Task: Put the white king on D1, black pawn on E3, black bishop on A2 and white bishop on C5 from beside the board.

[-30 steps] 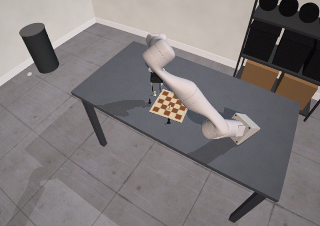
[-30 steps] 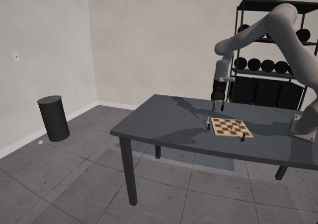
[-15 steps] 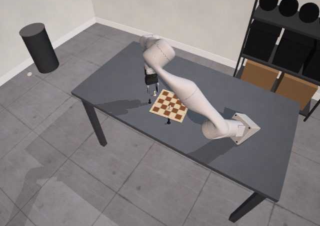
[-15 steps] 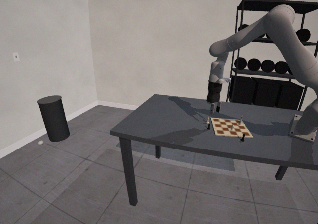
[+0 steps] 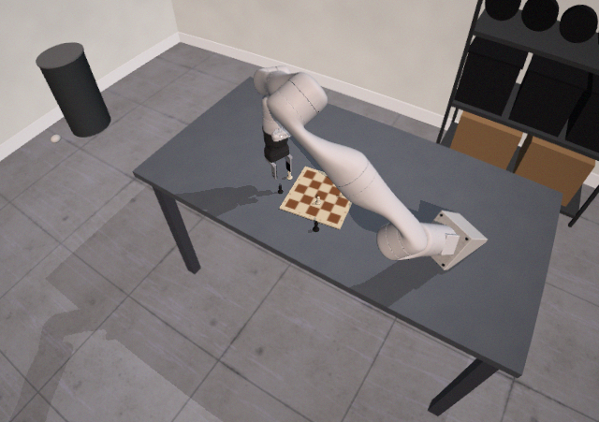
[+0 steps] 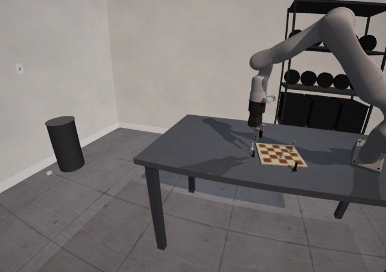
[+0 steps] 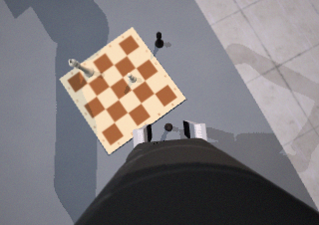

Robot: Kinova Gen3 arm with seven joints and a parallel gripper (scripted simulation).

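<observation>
The chessboard (image 5: 333,216) (image 6: 271,161) (image 7: 115,132) lies on the dark table (image 5: 217,141). My gripper (image 5: 281,177) (image 6: 258,136) (image 7: 167,128) is open and empty. It hangs just off the board's edge, above a small black piece (image 5: 280,188) (image 6: 253,153) (image 7: 167,127) whose top shows between the fingers in the wrist view. A white bishop (image 5: 289,176) (image 6: 252,146) stands beside that piece. A second black piece (image 5: 315,227) (image 6: 295,166) (image 7: 159,39) stands off another edge. The white king (image 6: 292,146) (image 7: 80,68) stands on an edge square. A small white piece (image 5: 317,199) (image 6: 281,154) (image 7: 132,79) stands mid-board.
The arm's base plate (image 5: 460,239) (image 6: 363,158) is bolted to the table to the right of the board, and the arm arches over the board. A black shelf rack (image 5: 532,69) stands behind the table. A dark bin (image 5: 72,89) (image 6: 64,143) stands on the floor.
</observation>
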